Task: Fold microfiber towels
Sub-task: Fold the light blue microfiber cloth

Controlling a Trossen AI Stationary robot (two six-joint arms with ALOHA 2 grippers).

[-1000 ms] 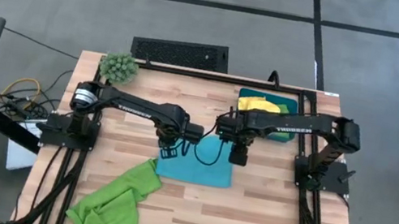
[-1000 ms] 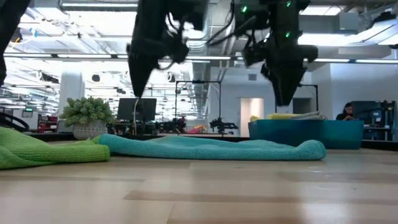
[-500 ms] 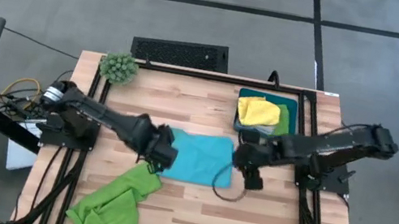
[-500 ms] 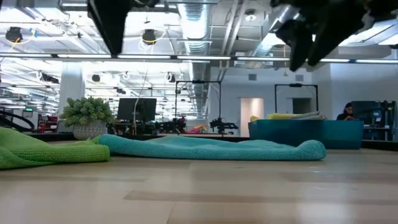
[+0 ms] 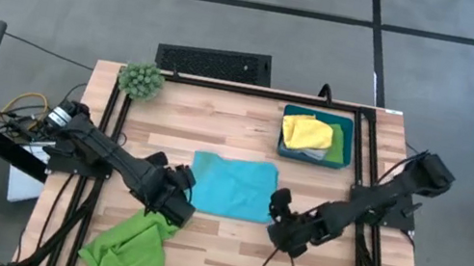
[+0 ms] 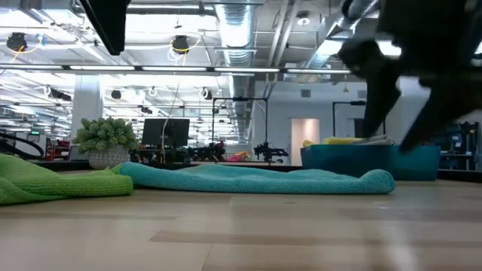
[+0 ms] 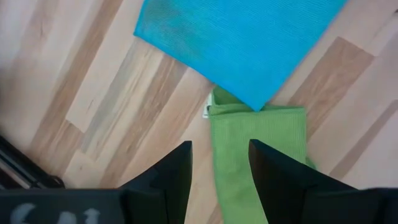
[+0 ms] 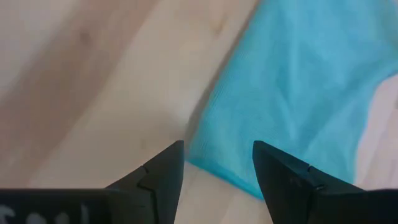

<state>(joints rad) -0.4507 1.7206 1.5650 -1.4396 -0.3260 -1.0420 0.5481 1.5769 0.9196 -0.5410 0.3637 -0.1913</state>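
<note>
Worktop (image 5: pixel 225 258): pale wood planks, smooth, faint sheen in low view. Teal towel (image 5: pixel 230 187): cloth, matt, fine nap, flat. Green towel (image 5: pixel 127 249): cloth, matt, rumpled. Yellow towel (image 5: pixel 307 132): soft cloth, in a smooth teal bin (image 5: pixel 347 143). Left claw (image 7: pixel 219 163) and right claw (image 8: pixel 217 163): fingers dark, matt. Plant ball (image 5: pixel 141 80): fuzzy.

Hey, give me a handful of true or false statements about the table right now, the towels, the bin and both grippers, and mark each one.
1. The blue towel lies flat mid-table. True.
2. The left gripper is clamped on the green towel. False: it is open and holds nothing, above that towel's corner.
3. The right gripper is open and empty beside the blue towel's corner. True.
4. The teal bin is empty. False: a yellow towel lies in it.
5. The plant ball sits on the blue towel. False: it stands apart, at a table corner.
</note>
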